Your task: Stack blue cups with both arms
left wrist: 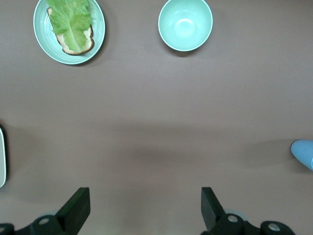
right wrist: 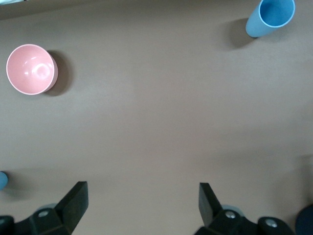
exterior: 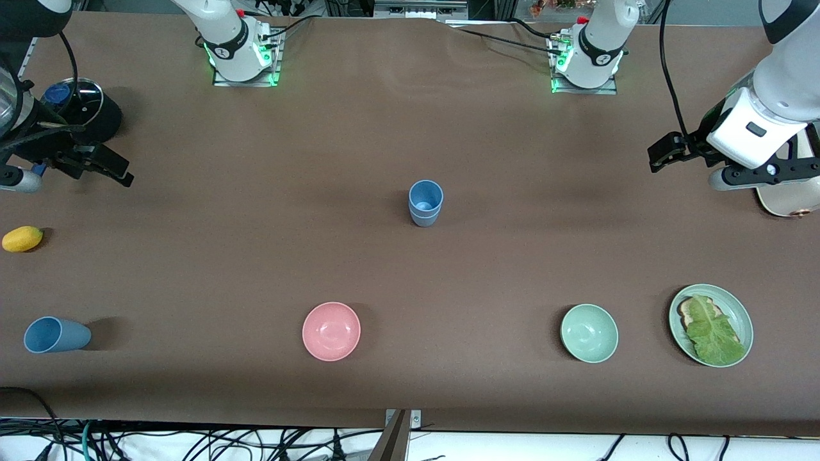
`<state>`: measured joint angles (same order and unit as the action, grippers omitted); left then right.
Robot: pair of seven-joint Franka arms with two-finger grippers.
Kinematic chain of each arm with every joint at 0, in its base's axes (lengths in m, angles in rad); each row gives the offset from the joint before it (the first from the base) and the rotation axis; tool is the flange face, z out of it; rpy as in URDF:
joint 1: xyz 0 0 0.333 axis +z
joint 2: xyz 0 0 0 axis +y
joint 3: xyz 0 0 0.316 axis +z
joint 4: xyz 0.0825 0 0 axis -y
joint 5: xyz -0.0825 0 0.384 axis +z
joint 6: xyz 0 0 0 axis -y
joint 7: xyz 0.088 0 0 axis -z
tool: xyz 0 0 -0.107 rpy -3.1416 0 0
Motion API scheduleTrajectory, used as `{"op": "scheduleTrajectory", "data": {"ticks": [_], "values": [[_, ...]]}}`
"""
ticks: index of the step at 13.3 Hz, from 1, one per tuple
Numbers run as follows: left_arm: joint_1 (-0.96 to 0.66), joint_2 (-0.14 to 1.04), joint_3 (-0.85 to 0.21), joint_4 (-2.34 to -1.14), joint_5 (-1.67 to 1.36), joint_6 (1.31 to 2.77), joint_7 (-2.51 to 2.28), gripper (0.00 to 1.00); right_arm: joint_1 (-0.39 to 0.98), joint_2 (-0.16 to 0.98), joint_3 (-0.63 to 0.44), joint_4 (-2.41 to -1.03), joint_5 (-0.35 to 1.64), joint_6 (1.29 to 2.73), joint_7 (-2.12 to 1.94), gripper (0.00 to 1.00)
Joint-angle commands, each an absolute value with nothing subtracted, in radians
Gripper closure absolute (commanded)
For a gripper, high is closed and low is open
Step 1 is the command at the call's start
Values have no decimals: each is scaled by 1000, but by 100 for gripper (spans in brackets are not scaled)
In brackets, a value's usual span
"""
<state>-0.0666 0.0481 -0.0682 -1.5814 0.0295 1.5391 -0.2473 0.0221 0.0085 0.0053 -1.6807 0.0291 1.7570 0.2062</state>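
Observation:
Two blue cups (exterior: 425,202) stand nested in one stack at the middle of the table; their edge shows in the left wrist view (left wrist: 304,152) and in the right wrist view (right wrist: 2,179). Another blue cup (exterior: 56,335) (right wrist: 270,17) sits near the front edge at the right arm's end and seems to lie on its side, mouth toward that end. My right gripper (exterior: 106,168) (right wrist: 143,203) hovers open over bare table beside a black pot. At the left arm's end my left gripper (exterior: 666,153) (left wrist: 145,205) also hovers open, nothing between its fingers.
A pink bowl (exterior: 331,331) (right wrist: 30,68), a green bowl (exterior: 589,333) (left wrist: 185,23) and a green plate (exterior: 743,314) (left wrist: 98,29) with bread and lettuce line the front edge. A yellow fruit (exterior: 22,239) and the black pot (exterior: 83,112) sit at the right arm's end.

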Motion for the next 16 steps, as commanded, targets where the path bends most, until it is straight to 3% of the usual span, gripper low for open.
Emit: {"op": "scheduleTrajectory", "data": {"ticks": [1, 16], "values": [[-66, 35, -67, -1583, 17, 1528, -238, 0, 20, -5, 14, -1704, 25, 1766, 227, 0], [-66, 34, -67, -1582, 15, 1523, -236, 0, 29, 12, 15, -1694, 18, 1747, 219, 0]]}}
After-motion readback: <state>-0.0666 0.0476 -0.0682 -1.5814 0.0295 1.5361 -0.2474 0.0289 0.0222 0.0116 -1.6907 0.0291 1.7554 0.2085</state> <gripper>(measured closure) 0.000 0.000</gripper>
